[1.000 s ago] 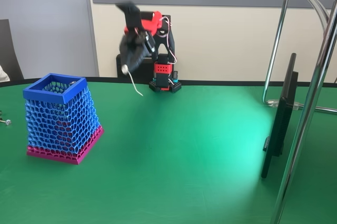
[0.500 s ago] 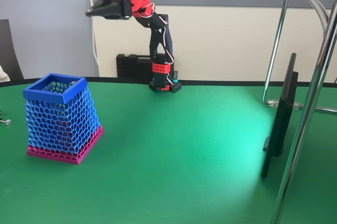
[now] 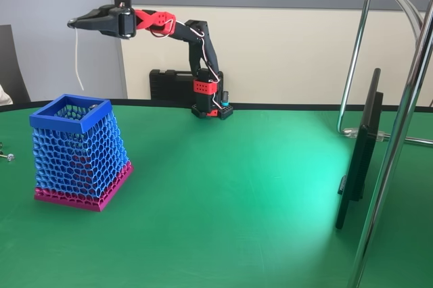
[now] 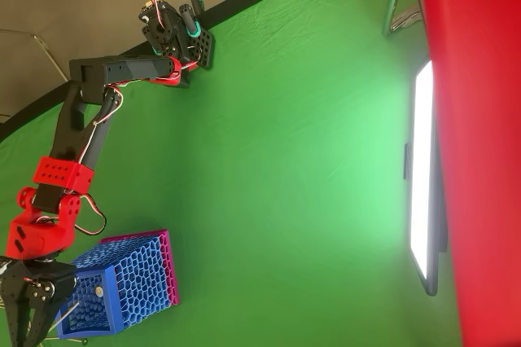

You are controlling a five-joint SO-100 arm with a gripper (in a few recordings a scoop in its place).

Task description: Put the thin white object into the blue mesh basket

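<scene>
The blue mesh basket (image 3: pixel 78 146) stands on its magenta base at the left of the green table, also seen from above (image 4: pixel 122 286). My gripper (image 3: pixel 73 24) is held high, above the basket, and is shut on the thin white object (image 3: pixel 78 61). That strand hangs straight down from the fingertips, and its lower end stops just above the basket's blue rim (image 3: pixel 67 120). In the overhead view the gripper (image 4: pixel 20 318) sits well above the basket's rim. A small metallic bit (image 4: pixel 98 290) lies inside the basket.
A dark flat screen (image 3: pixel 358 156) stands on edge at the right beside chrome stand poles (image 3: pixel 399 132). A black case (image 3: pixel 169 85) sits behind the arm's base (image 3: pixel 211 109). A small metal piece (image 3: pixel 7 156) lies at the table's left edge.
The arm has swung up and to the left, carrying the white strand from in front of its base to above the basket.
</scene>
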